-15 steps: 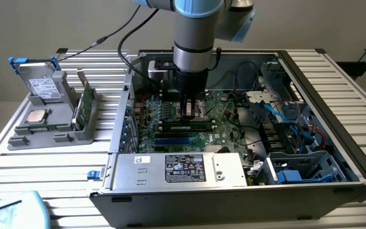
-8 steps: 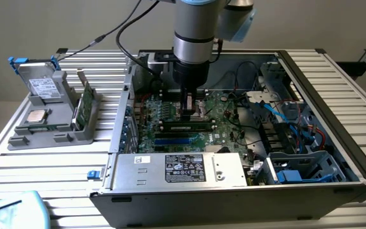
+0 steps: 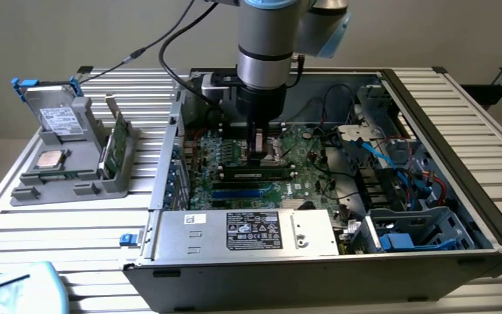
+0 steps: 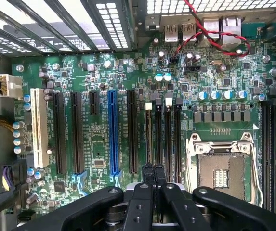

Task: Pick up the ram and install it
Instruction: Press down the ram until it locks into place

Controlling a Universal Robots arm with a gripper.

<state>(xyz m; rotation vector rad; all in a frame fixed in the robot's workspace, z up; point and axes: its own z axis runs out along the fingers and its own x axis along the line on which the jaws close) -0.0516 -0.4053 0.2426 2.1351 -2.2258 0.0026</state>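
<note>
The ram [image 3: 255, 173] is a long, narrow stick with dark chips. It stands in a slot on the green motherboard [image 3: 308, 157] inside the open computer case, lying across the exterior view. My gripper [image 3: 258, 152] hangs straight down over the ram's middle, fingers shut together with nothing between them, tips right at the ram's top edge. I cannot tell whether they touch it. In the wrist view the shut gripper [image 4: 153, 169] sits over the row of narrow memory slots [image 4: 169, 137] beside the processor socket [image 4: 222, 168].
A grey tray [image 3: 37, 193] on the exterior view's left holds a drive, a square silver chip [image 3: 50, 159] and an upright green card [image 3: 116, 147]. The power supply [image 3: 246, 232] sits at the case's front. Blue and red cables [image 3: 408, 163] lie on the right side of the case.
</note>
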